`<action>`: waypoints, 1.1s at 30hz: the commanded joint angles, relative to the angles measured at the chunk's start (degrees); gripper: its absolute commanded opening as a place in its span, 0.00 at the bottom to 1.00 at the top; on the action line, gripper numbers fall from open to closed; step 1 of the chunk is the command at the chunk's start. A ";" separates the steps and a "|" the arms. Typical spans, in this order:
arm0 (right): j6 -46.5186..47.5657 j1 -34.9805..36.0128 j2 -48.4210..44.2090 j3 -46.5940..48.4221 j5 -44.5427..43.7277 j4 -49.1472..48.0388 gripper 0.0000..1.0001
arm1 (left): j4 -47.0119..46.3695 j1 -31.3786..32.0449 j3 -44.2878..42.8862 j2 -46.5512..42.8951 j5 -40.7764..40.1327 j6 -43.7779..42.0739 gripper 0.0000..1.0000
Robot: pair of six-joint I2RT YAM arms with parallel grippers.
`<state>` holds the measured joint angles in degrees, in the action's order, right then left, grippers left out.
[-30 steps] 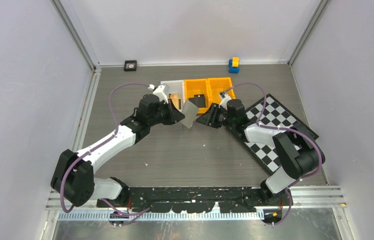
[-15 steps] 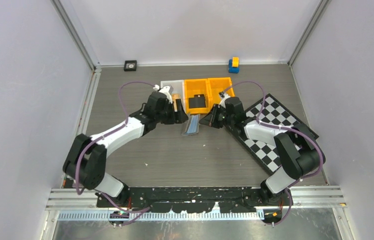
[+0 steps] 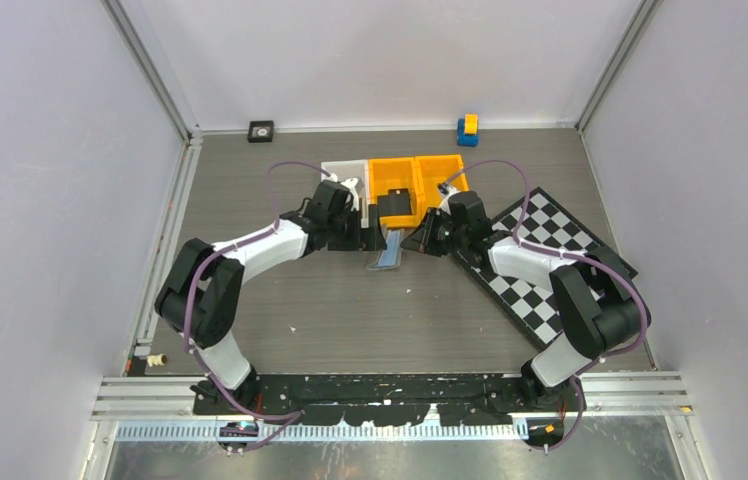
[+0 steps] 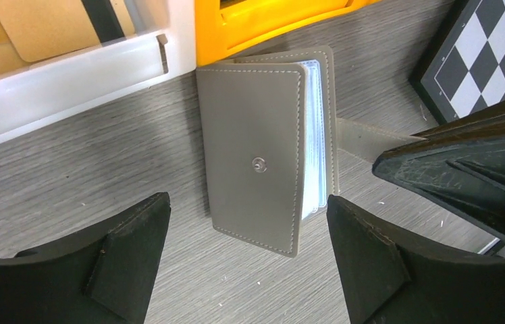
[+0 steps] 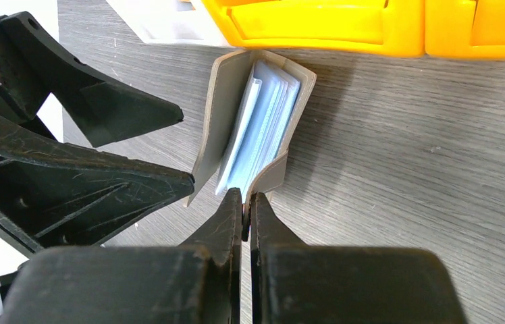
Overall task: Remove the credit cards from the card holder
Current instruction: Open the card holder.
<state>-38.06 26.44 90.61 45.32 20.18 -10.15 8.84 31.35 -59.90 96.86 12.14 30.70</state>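
Scene: the card holder (image 4: 256, 162) hangs above the counter (image 3: 350, 310) from the right hand, just beside an orange bin (image 5: 317, 27), with a white bin (image 4: 101, 67) and a chessboard (image 4: 493, 54) to either side.
Left hand (image 4: 248, 201): released, fingers spread astride the holder.
Right hand (image 5: 246, 197): clenched on the holder's strap.
Change: a second ago the holder hung raised between the hands; the left hand has since come down and opened.
Axis: long side points at the bins, snap cover facing the left hand, sleeves fanning toward the right hand.
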 commanded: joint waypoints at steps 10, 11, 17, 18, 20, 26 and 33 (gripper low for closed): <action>0.14 0.02 -4.82 -0.35 1.91 -4.81 0.01 | 7.48 0.55 -7.59 4.54 -1.18 -2.14 0.74; 0.18 -0.02 -5.23 -0.51 1.87 -4.93 0.00 | 7.58 0.55 -7.72 4.65 -1.16 -2.09 0.73; 0.51 0.02 -7.11 -1.23 1.88 -5.50 0.01 | 8.27 0.55 -8.55 5.72 -0.33 -2.05 0.70; 0.58 0.00 -7.25 -1.28 1.94 -5.43 0.01 | 8.38 0.55 -8.64 5.90 -0.24 -2.16 0.69; 0.70 0.02 -7.48 -1.22 1.53 -5.05 0.01 | 8.74 0.47 -8.95 6.22 -0.40 -2.28 0.66; 1.47 0.02 -8.05 -0.92 -1.15 -2.50 0.01 | 10.23 -0.31 -9.73 7.41 -0.73 -1.91 0.43; 1.98 -0.10 -7.05 0.72 -8.38 4.07 0.63 | 9.30 -1.03 -9.45 7.91 1.67 -1.41 0.27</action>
<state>-37.26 26.46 84.75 44.05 16.93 -8.93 18.11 30.81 -67.48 104.38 12.05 29.52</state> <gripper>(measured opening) 0.366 0.303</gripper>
